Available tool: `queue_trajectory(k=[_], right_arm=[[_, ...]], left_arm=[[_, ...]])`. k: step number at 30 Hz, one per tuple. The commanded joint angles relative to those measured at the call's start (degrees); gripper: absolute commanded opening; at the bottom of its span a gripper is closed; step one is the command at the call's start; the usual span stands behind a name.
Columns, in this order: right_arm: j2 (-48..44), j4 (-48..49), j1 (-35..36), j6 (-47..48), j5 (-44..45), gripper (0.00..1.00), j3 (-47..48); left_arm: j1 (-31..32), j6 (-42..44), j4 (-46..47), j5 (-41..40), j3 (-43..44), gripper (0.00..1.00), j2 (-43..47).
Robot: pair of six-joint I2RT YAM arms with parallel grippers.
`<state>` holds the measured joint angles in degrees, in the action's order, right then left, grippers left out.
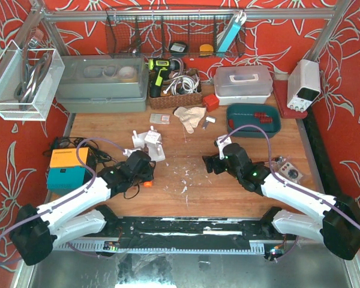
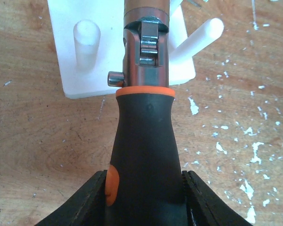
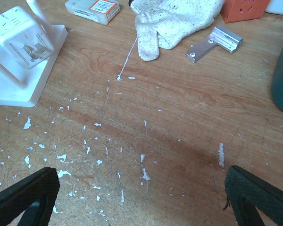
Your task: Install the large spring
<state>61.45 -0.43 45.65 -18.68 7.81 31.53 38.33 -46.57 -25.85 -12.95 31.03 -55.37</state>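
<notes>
My left gripper (image 2: 145,200) is shut on the black handle of a black-and-orange hand tool (image 2: 146,141). The tool's metal head points at a white fixture (image 2: 80,75) with upright pegs, and its tip is hidden past the top of the left wrist view. In the top view my left gripper (image 1: 141,165) sits just below the fixture (image 1: 149,144). My right gripper (image 3: 141,200) is open and empty over bare wood, to the right of the fixture (image 3: 19,52). Red springs (image 1: 261,116) lie in a teal tray (image 1: 253,127) at the back right; I cannot tell which is the large one.
A white glove (image 3: 174,19), an aluminium bracket (image 3: 214,43) and a small labelled box (image 3: 92,9) lie behind the right gripper. An orange-and-teal device (image 1: 67,168) stands at the left edge. Bins, a basket (image 1: 174,96) and a power supply (image 1: 303,84) line the back.
</notes>
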Motion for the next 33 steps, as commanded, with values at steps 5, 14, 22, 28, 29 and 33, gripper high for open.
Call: queue_trajectory(k=[5, 14, 22, 28, 29, 33], right_arm=[[-0.37, 0.07, 0.24, 0.31, 1.69, 0.96, -0.77], [-2.85, 1.02, 0.29, 0.23, 2.04, 0.95, -2.04], [-8.39, 3.26, 0.39, 0.22, -0.57, 0.99, -3.79], [-15.11, 7.95, 0.38, -0.64, -2.45, 0.99, -7.47], [-15.98, 8.06, 0.4, -0.66, -2.16, 0.99, -7.86], [-19.19, 8.13, 0.3, -0.38, -0.43, 0.99, -9.12]], left_arm=[[0.26, 2.13, 0.47, -0.34, 0.99, 0.0, 9.31], [0.26, 19.82, 15.56, 2.19, 3.32, 0.0, 7.65], [0.26, 34.47, 36.36, 10.44, 8.69, 0.0, -6.94], [0.26, 48.62, 47.33, 11.37, 14.06, 0.0, -19.73], [0.26, 51.99, 49.13, 12.09, 14.93, 0.0, -22.41], [-0.28, 66.85, 50.38, 12.11, 21.08, 0.0, -33.07]])
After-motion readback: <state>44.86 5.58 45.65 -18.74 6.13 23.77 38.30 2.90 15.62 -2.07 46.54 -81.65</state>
